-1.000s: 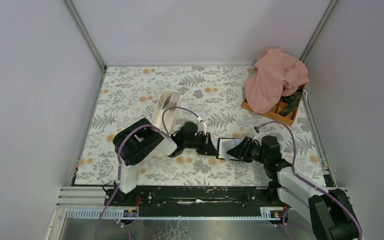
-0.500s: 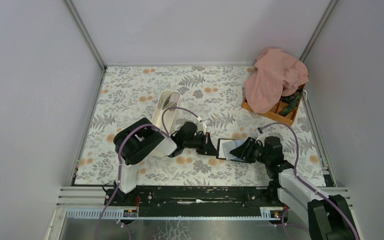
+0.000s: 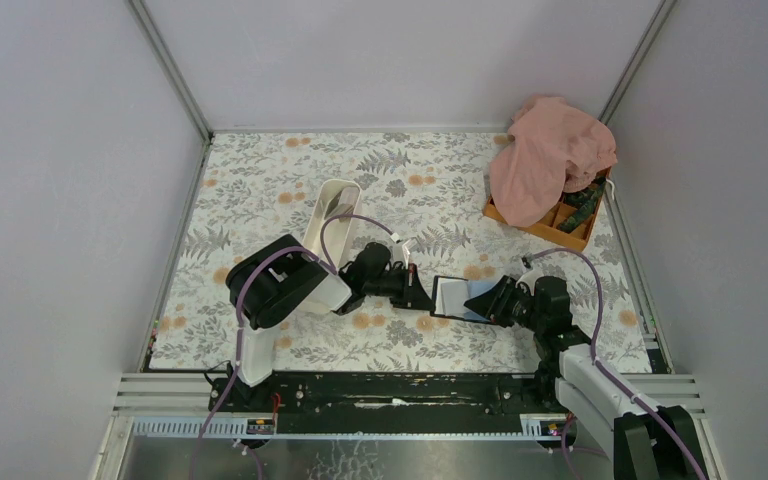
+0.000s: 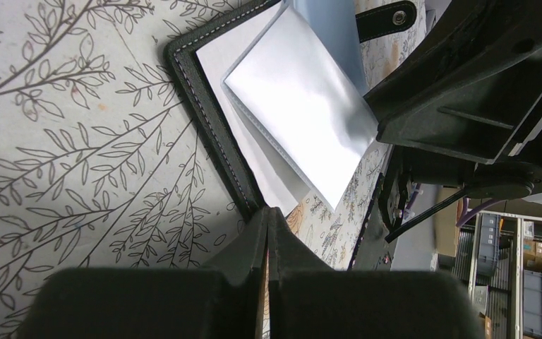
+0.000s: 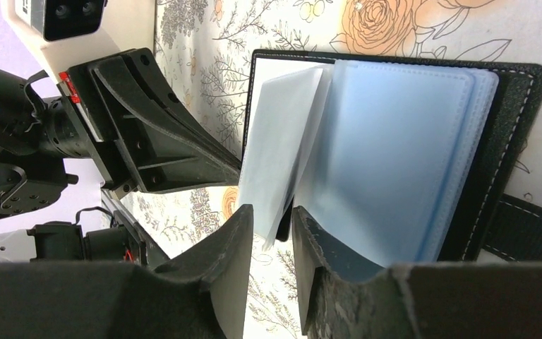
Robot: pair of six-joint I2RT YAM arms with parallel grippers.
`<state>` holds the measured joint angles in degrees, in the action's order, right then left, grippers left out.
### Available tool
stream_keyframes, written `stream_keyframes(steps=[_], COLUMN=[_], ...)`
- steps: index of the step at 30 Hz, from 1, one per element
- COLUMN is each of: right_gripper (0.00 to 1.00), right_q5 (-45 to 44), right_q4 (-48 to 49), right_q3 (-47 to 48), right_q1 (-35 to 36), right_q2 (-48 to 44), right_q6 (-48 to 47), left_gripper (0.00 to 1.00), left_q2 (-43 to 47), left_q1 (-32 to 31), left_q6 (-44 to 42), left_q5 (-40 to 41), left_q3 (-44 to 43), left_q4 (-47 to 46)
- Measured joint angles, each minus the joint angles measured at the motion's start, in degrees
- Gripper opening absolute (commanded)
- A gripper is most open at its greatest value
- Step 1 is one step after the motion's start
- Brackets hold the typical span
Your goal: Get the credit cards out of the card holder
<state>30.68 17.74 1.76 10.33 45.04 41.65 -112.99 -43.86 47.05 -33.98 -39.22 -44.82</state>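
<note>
The card holder (image 3: 455, 297) lies open on the floral cloth, with a black stitched cover (image 5: 508, 141) and a stack of bluish clear sleeves (image 5: 388, 155). One clear leaf (image 5: 279, 155) stands lifted from the stack; it also shows in the left wrist view (image 4: 296, 99). My right gripper (image 5: 274, 219) is narrowly open, with that leaf's lower corner between its jaws. It sits at the holder's right side (image 3: 487, 300). My left gripper (image 4: 268, 212) is shut, its tips at the black cover's edge (image 4: 212, 134) on the holder's left (image 3: 425, 300). No card shows clearly.
A long white tray (image 3: 332, 215) stands behind the left arm. An orange compartment box (image 3: 560, 225) under a pink cloth (image 3: 550, 150) sits at the back right. The holder's snap strap (image 5: 529, 226) lies on the cloth beside the right gripper.
My right gripper has shifted a little to the right at the holder, so more of the bluish inner face shows. The left gripper has stayed in place.
</note>
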Motion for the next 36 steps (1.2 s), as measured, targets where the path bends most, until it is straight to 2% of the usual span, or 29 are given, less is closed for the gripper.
stream_keyframes(steps=[4,12,14,17,22,27,36], right_gripper=[0.24,0.23,0.24,0.31,0.32,0.28,0.34], right_q5=[0.3,0.4,0.4,0.4,0.5,0.5,0.5], right_q4=[-0.3,-0.3,-0.4,-0.7,-1.6,-2.1,-1.4], right_q3=[-0.2,-0.7,-0.9,-1.0,-1.1,-1.4,-1.4], right_q1=[-0.2,-0.3,-0.3,-0.3,-0.3,-0.3,-0.3], right_q2=[-0.2,-0.1,-0.5,-1.1,-2.7,-3.5,2.1], right_q6=[0.1,0.4,0.4,0.6,0.9,1.1,0.7], left_gripper=[0.0,0.0,0.0,0.0,0.0,0.0,0.0], left_q2=[0.0,0.0,0.0,0.0,0.0,0.0,0.0], left_q1=[0.2,0.2,0.2,0.2,0.2,0.2,0.2], left_q6=[0.0,0.0,0.0,0.0,0.0,0.0,0.0], left_q5=[-0.2,-0.2,-0.2,-0.2,-0.2,-0.2,-0.2], left_q3=[0.1,0.1,0.1,0.1,0.1,0.1,0.1], left_q4=[-0.2,-0.2,-0.2,-0.2,-0.2,-0.2,-0.2])
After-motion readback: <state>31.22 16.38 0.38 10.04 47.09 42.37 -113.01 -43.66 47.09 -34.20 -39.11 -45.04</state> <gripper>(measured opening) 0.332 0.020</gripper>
